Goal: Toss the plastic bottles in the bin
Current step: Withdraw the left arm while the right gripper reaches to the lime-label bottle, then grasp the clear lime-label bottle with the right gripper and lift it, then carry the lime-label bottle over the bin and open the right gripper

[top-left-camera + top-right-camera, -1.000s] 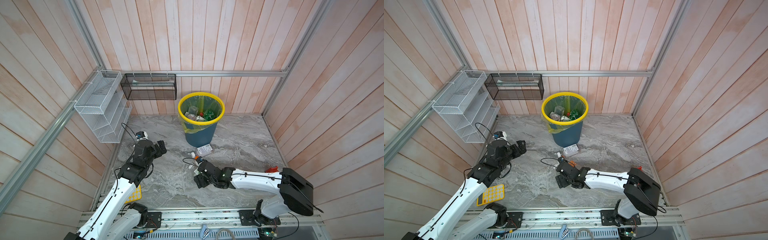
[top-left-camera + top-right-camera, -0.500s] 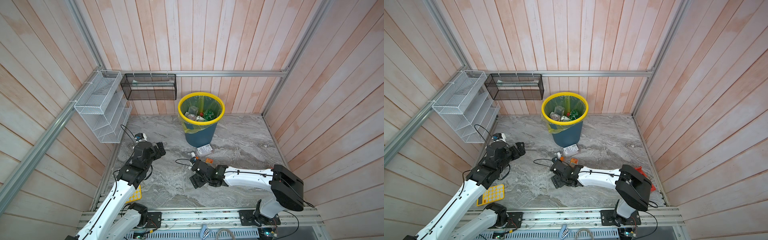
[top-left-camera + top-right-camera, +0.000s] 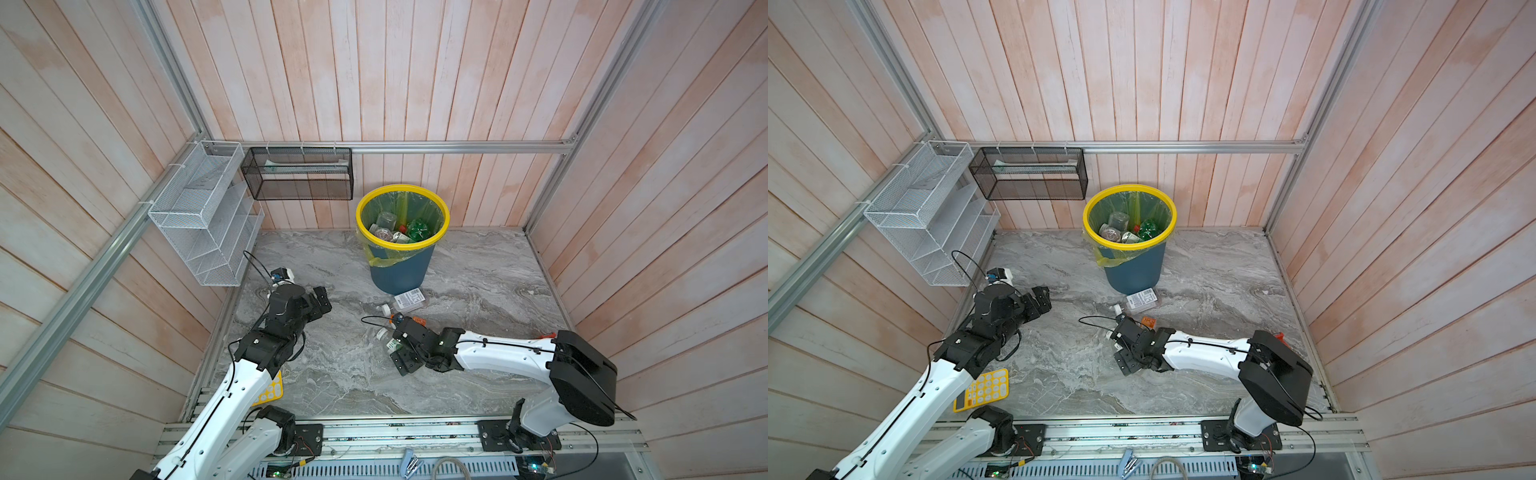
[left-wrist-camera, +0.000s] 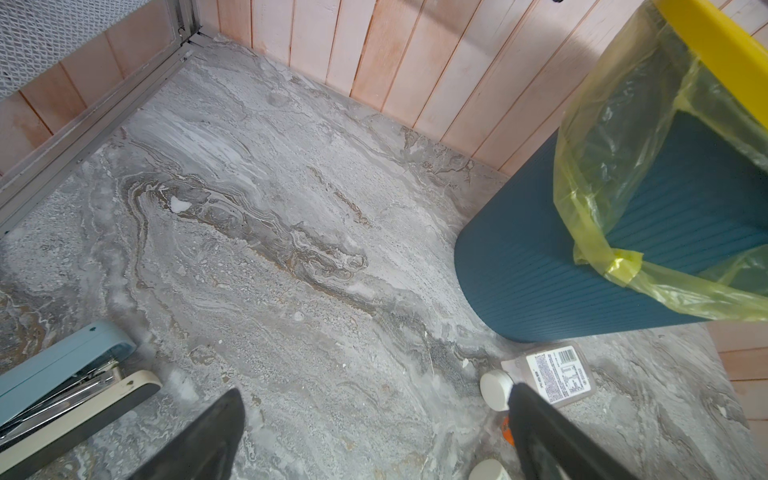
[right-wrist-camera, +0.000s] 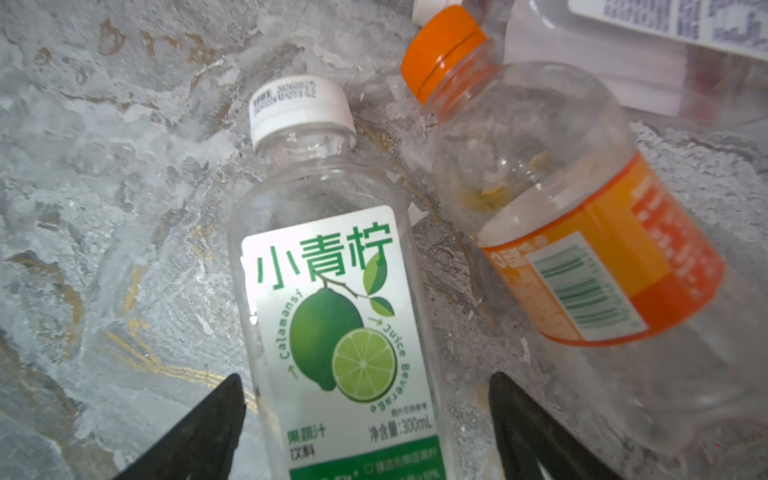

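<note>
Well, at this moment my right gripper was low over the marble table with its jaws apart, one finger on each side of the lime bottle, which lay flat with its white cap pointing away from the hand. I could see a gap at both fingers, so I judged that nothing was clamped yet. The jaws stood wide, I think, to take the broad body across its label. Just beside that hand, outside one finger, lay the orange bottle, near enough that a closing finger could push it. A flat clear bottle lay ahead of the fingertips, close to the foot of the bin. The bin stood well beyond the right hand, and several bottles, among them the green bottle, were already inside its liner. My left gripper hung with fingers apart and empty, turned toward the bin, with a stapler beside it. I suppose it stood back so that the arms would not cross.
</note>
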Controlling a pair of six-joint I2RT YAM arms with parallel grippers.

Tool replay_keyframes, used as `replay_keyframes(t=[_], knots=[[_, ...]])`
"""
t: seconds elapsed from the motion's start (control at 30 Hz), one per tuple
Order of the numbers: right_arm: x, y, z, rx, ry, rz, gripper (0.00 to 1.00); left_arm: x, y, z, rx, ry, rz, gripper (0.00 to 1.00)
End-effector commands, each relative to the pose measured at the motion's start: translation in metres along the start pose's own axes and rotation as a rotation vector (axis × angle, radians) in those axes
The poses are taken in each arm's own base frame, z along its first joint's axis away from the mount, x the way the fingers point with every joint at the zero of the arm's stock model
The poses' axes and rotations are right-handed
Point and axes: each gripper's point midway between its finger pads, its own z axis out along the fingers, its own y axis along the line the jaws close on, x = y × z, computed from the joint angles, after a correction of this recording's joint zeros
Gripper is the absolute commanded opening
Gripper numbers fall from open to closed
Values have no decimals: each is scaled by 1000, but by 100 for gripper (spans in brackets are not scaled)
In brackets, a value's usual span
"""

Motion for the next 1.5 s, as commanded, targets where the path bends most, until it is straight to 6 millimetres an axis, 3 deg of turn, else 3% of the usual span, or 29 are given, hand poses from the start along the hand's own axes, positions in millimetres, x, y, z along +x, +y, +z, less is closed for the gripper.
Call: replay_keyframes(t=[0.0, 0.17, 0.3, 0.47, 0.57, 0.63, 0.77, 0.9, 1.0, 1.07, 1.17, 1.27, 1.3, 1.33, 1.43, 1.47], knots=[[15, 7, 14, -23, 76, -57, 90, 5, 4, 2, -11, 9, -2, 100], [13, 14, 18, -45, 87, -84, 81, 5, 6, 2, -17, 8, -1, 100], [4, 19, 14, -51, 67, -95, 65, 6, 9, 3, -30, 10, -1, 100], [-23, 22, -16, -63, -63, -100, 46, 14, 19, 10, -62, 22, -3, 100], [-50, 13, -54, -53, -236, -62, 43, 26, 30, 19, -89, 58, -10, 100], [-69, 0, -91, -40, -380, -21, 41, 33, 35, 23, -99, 81, -15, 100], [-100, -28, -181, -32, -717, 64, 41, 39, 37, 25, -93, 85, -22, 100], [-115, -66, -270, 51, -1013, 128, 41, 37, 31, 24, -56, 65, -12, 100], [-126, -91, -321, 152, -1154, 141, 42, 34, 30, 22, -46, 56, 0, 100], [-141, -105, -341, 204, -1185, 142, 43, 34, 27, 22, -33, 60, 12, 100], [-178, -115, -347, 193, -1181, 104, 43, 34, 22, 22, -11, 71, 20, 100], [-222, -123, -333, 148, -1149, 70, 44, 39, 18, 23, 7, 92, 21, 100], [-238, -126, -317, 139, -1107, 62, 44, 40, 17, 23, 9, 93, 21, 100], [-254, -125, -313, 109, -1088, 47, 45, 43, 16, 23, 10, 100, 24, 100], [-291, -129, -250, 52, -901, 43, 49, 47, 15, 23, 6, 111, 28, 100], [-298, -133, -233, 63, -848, 48, 55, 48, 16, 23, 3, 116, 32, 100]])
